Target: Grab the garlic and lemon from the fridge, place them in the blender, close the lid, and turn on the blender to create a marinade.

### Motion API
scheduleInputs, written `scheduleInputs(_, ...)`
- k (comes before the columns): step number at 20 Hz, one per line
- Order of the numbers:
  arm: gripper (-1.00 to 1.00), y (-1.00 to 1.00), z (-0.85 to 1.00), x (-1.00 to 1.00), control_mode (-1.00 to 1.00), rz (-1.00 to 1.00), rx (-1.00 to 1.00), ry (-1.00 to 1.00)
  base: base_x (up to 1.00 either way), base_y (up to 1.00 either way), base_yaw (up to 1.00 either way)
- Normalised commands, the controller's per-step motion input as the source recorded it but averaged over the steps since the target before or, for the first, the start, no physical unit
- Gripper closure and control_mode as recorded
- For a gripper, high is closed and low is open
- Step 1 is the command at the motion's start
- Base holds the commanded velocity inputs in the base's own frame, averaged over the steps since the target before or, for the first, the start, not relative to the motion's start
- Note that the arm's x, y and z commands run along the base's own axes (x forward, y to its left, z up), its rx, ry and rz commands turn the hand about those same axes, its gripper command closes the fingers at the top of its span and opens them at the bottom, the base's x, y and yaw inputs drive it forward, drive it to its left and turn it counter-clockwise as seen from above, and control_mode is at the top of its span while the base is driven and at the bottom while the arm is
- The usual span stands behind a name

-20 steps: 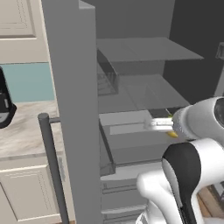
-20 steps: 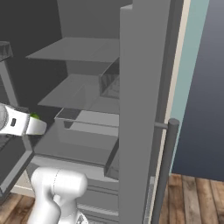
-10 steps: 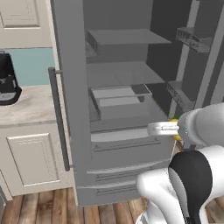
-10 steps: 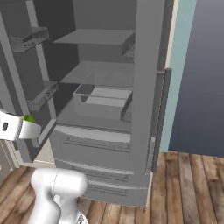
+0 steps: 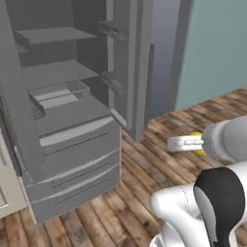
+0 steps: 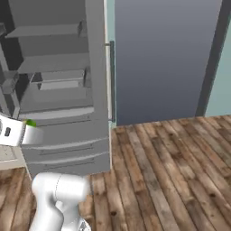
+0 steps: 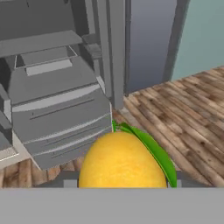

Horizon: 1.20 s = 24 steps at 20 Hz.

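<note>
A yellow-orange lemon (image 7: 122,162) with a green leaf sits at the bottom of the hand view, and my gripper (image 7: 121,183) is shut on it. In the left base view the white hand (image 5: 183,143) hangs above the wooden floor, to the right of the fridge, with a bit of the yellow lemon (image 5: 198,151) showing at it. The grey fridge (image 5: 72,144) stands open, with shelves, a pulled-out tray and drawers below. Its bar handle (image 6: 111,81) shows in the right base view. The garlic, the blender and the lid are out of view.
Wooden plank floor (image 6: 171,171) spreads to the right of the fridge. A dark blue-grey panel (image 6: 162,58) and a teal wall (image 5: 217,48) stand behind. The open fridge door (image 5: 137,72) with its bins juts out. A cream cupboard (image 5: 6,193) edges the left.
The whole picture has shifted: the base has backed away from the fridge and turned right. The lemon stays in the gripper.
</note>
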Motion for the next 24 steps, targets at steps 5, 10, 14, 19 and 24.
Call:
scheduleInputs(5,1.0,0.0,0.0,0.0,1.0,0.0,0.0,0.0,-0.75,-0.03,-0.78)
scheduleInputs(10,1.0,0.0,0.0,0.0,1.0,0.0,0.0,0.0,-0.15,-0.56,-0.74)
scheduleInputs(14,1.0,0.0,0.0,0.0,1.0,0.0,0.0,0.0,0.0,-0.81,-0.75)
scheduleInputs(19,1.0,0.0,0.0,0.0,1.0,0.0,0.0,0.0,0.0,-0.84,-0.75)
scheduleInputs(24,1.0,0.0,0.0,0.0,1.0,0.0,0.0,0.0,0.11,-0.84,-0.67)
